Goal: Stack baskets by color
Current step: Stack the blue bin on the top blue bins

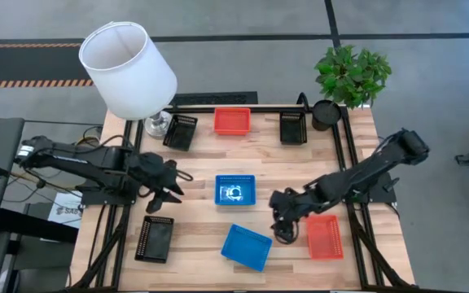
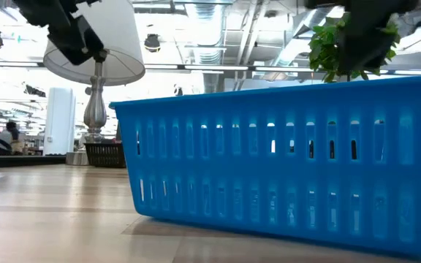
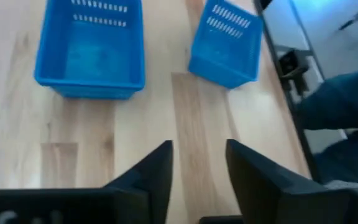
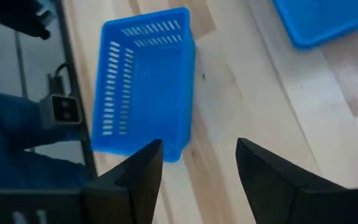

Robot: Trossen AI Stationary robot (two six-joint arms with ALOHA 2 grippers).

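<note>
Several mesh baskets rest on their bottoms on the wooden table. Two are blue, one at the middle (image 1: 235, 190) and one near the front edge (image 1: 246, 247). One red basket (image 1: 232, 120) sits at the far edge and another (image 1: 325, 236) at the front right. Black baskets stand at the far left (image 1: 179, 131), far right (image 1: 292, 128) and front left (image 1: 154, 238). My left gripper (image 1: 172, 185) hovers open, left of the middle blue basket (image 3: 89, 50). My right gripper (image 1: 282, 221) hovers open between the front blue basket (image 4: 145, 87) and the front right red basket.
A white lampshade (image 1: 129, 65) on a metal stand rises at the far left corner, and a potted plant (image 1: 350, 77) stands at the far right. In the low view the front blue basket (image 2: 291, 161) fills most of the picture.
</note>
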